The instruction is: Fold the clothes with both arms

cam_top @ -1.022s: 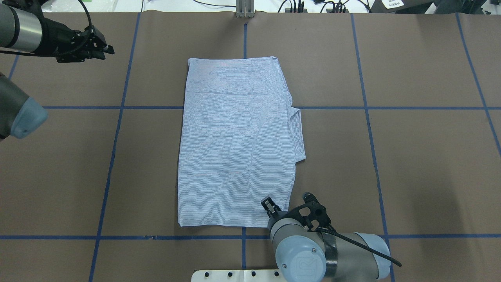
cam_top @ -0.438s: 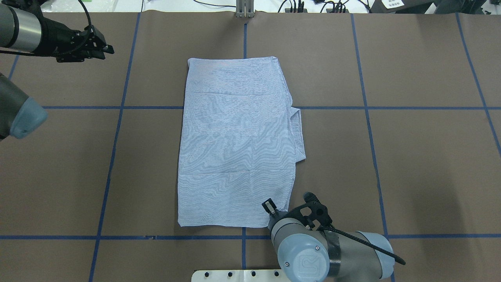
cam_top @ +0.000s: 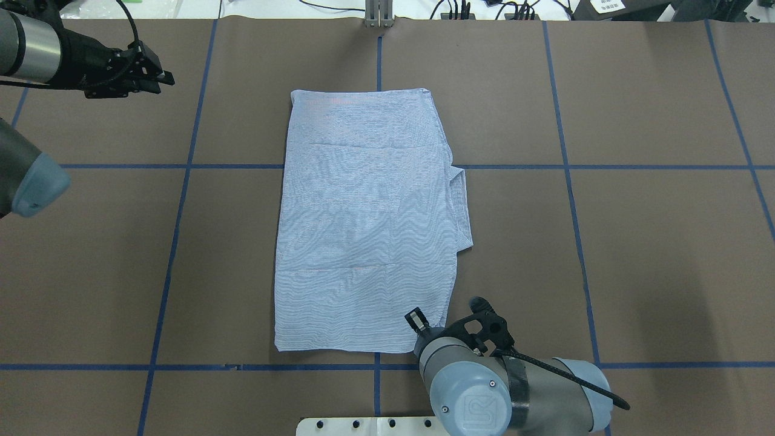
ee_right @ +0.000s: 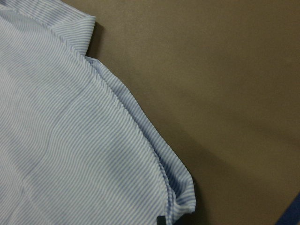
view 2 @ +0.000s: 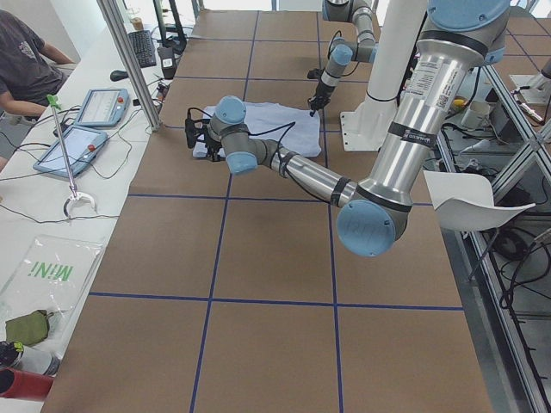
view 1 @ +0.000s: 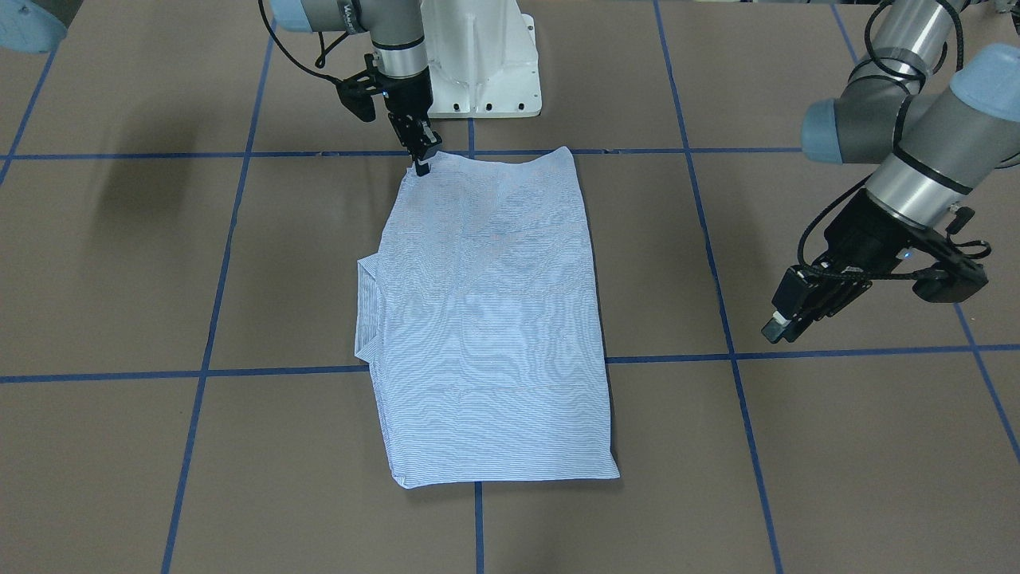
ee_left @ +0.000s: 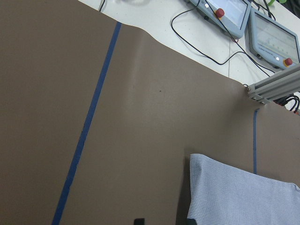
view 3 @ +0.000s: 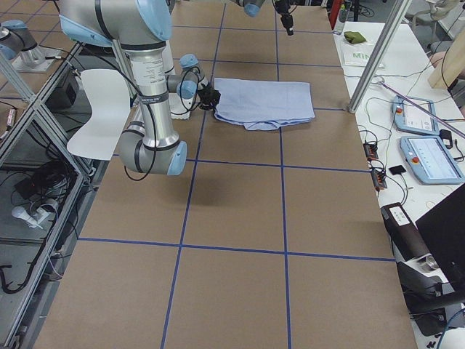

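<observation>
One shirt [view 1: 490, 319] lies flat; left gripper [view 1: 777, 327] part open, apart; right gripper [view 1: 421, 159] at its corner, grip impossible to tell; bag [view 2: 43, 284] reads "MiNi".

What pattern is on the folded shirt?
The shirt is light blue with fine white stripes, clearest in the right wrist view.

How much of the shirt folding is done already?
The striped shirt already lies as one long rectangle, with no sleeves spread out. The right gripper sits at its near corner; the left gripper hangs off to the side. Folding it shorter looks left.
</observation>
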`<state>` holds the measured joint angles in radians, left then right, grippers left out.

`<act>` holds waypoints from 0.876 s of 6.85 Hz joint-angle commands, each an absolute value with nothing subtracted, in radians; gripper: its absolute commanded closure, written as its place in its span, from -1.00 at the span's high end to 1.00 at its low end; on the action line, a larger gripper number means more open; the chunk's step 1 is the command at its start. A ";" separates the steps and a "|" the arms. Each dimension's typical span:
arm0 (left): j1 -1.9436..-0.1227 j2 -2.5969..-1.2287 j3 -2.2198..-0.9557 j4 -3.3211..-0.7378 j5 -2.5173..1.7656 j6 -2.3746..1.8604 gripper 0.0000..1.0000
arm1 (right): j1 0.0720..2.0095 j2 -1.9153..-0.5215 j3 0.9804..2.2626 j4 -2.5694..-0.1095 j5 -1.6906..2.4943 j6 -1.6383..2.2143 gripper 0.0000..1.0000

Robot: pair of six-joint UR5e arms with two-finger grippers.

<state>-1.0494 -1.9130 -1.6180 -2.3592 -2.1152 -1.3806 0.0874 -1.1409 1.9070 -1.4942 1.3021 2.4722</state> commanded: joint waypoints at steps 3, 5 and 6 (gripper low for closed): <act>-1.037 -1.904 -1.644 -2.359 -2.111 -1.476 -0.18 | 0.095 -1.147 1.943 -1.499 1.304 2.471 -1.00; -0.828 -1.866 -1.779 -2.359 -1.945 -1.778 -0.18 | 0.098 -1.170 1.982 -1.515 1.305 2.471 -1.00; -0.716 -1.786 -1.890 -2.356 -1.872 -1.890 -0.17 | 0.100 -1.172 1.994 -1.528 1.305 2.471 -1.00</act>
